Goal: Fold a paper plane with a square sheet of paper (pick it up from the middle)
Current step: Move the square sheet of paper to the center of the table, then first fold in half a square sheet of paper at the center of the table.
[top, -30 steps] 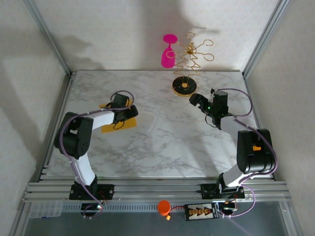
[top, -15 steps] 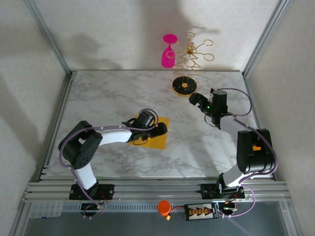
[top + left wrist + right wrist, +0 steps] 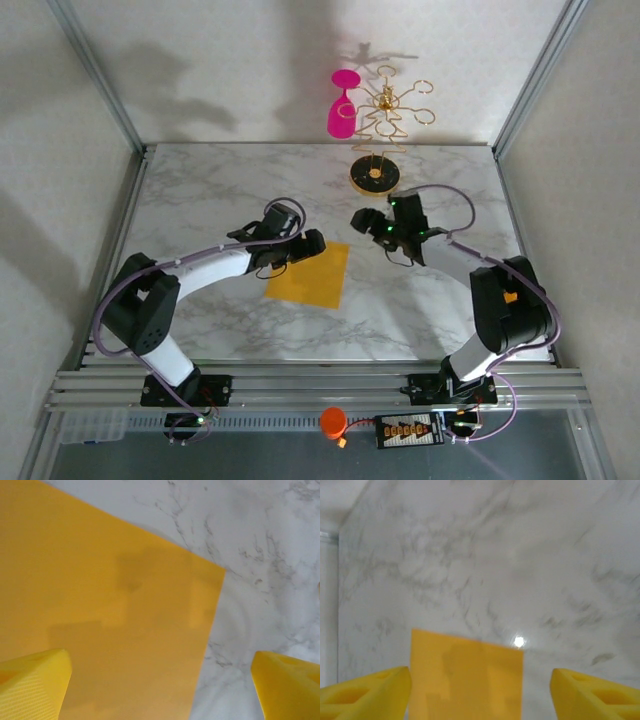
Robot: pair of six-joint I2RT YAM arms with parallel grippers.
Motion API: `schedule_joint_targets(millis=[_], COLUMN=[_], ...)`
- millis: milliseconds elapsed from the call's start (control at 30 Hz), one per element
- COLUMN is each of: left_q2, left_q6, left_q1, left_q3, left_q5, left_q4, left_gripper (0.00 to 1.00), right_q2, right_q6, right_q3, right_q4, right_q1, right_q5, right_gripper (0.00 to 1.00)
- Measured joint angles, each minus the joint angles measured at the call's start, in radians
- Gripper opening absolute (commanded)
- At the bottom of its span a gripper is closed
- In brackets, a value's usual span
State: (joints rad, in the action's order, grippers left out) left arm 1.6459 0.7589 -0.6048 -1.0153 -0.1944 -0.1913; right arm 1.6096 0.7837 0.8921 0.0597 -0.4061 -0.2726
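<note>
Sheet: I see the square sheet of paper (image 3: 312, 277) lying flat and unfolded on the marble table (image 3: 200, 190), near its middle and slightly askew.
Left hand: my left hand (image 3: 303, 246) hovers over the sheet's far left edge. Its 2 yellow fingers (image 3: 35, 685) are spread wide and hold nothing (1 is above the paper, the other above bare marble).
Right hand: my right hand (image 3: 363, 220) is near the sheet's far right corner, with its fingers apart and empty.
Background: a pink wine glass (image 3: 342, 105) hangs on a gold stand (image 3: 374, 178) at the table's far edge.
</note>
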Motion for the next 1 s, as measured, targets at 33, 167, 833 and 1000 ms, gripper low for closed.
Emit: schedule_joint_targets(millis=[33, 167, 833, 1000], left_q2=[0.009, 0.092, 0.363, 0.37], left_q6=[-0.017, -0.096, -0.221, -0.234], left_q1=[-0.001, -0.021, -0.12, -0.12], left_q3=[-0.014, -0.104, -0.363, -0.369], left_q5=[0.011, 0.081, 0.215, 0.221], left_q4=[-0.021, -0.127, -0.369, -0.394], left_gripper=[0.92, 0.93, 0.99, 0.98], right_q2=[0.011, 0.057, -0.128, -0.13], right_q6=[0.013, 0.056, 0.103, 0.103], right_q3=[0.0, 0.0, -0.122, -0.132], right_q4=[-0.004, -0.013, -0.02, -0.018], right_q1=[-0.017, -0.064, 0.023, 0.029], right_q5=[-0.002, -0.009, 0.213, 0.219], right_gripper=[0.7, 0.7, 0.99, 0.99])
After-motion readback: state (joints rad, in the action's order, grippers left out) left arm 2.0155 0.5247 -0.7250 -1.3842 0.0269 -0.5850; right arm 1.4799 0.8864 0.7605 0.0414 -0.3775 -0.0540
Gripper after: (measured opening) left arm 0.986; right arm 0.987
